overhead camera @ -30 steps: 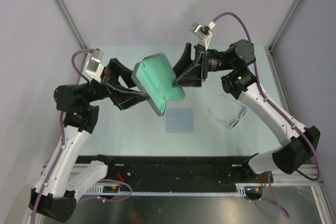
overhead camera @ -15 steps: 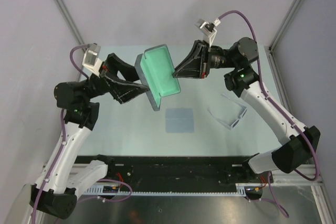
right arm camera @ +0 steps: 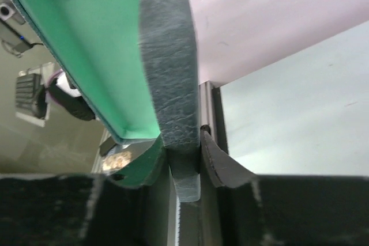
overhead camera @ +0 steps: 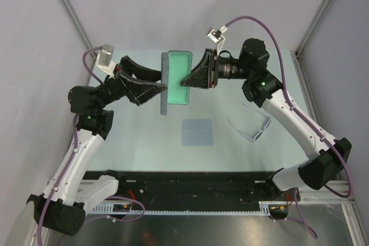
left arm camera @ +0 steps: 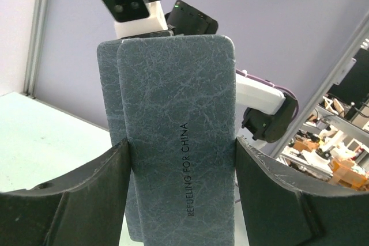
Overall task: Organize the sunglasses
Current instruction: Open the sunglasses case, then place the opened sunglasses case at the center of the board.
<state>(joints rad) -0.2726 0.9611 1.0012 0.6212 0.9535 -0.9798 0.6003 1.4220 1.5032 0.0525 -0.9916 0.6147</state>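
Top external: open green-lined case (overhead camera: 178, 77), sunglasses (overhead camera: 253, 133) outside on table (overhead camera: 144, 142).

1. The felt case (overhead camera: 179, 73) has turned. It leaned slantwise before; now its long sides run straight toward the back wall.
2. It has also moved a little toward the back of the table (overhead camera: 144, 136).
3. The right arm (overhead camera: 288, 110) now points more level.

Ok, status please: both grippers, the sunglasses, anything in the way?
Left gripper shut on case, right gripper pinching its edge; case open, held up. Sunglasses untouched on table, right side. Cloth lies apart from them, nothing blocking.
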